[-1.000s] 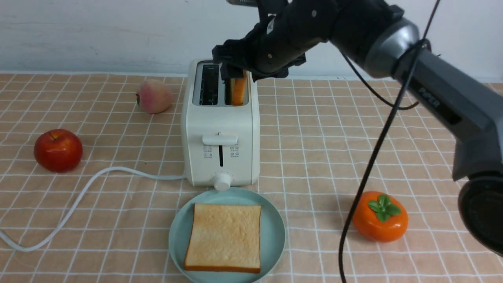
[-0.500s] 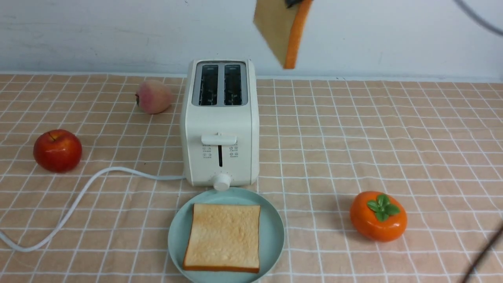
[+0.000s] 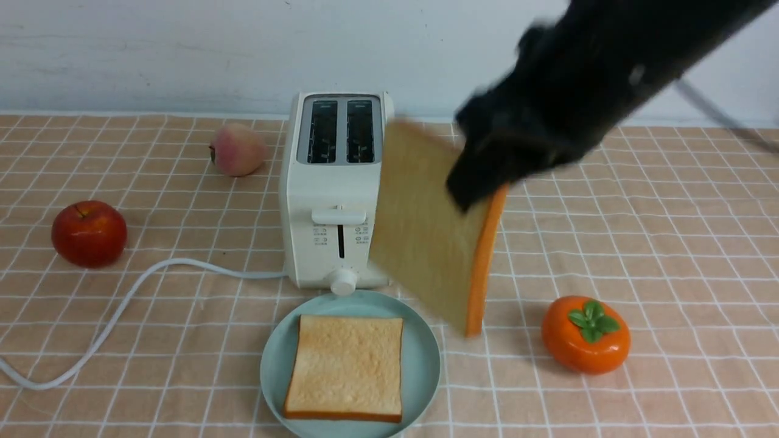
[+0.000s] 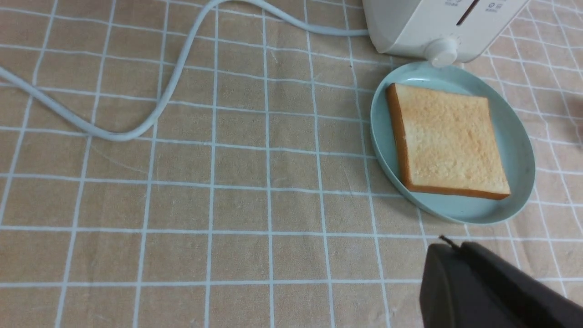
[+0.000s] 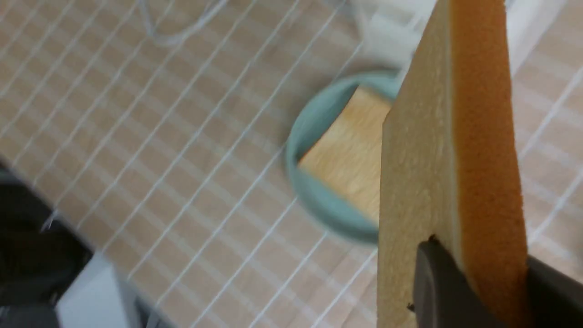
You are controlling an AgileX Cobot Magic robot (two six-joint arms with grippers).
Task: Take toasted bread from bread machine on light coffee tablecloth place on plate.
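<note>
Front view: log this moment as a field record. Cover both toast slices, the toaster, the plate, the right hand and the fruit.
right hand: shut on held toast slice
held toast slice: in the air, on edge and tilted, between toaster and persimmon; not yet on plate
toaster: both slots empty
plate: in front of toaster, carries flat toast slice
fruit: red apple and peach left of toaster; persimmon right of plate

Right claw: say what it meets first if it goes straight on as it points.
Likely the plate and the plated slice, with the held slice touching ahead of the right claw. Depth is unclear; it may be the cloth beside it.
</note>
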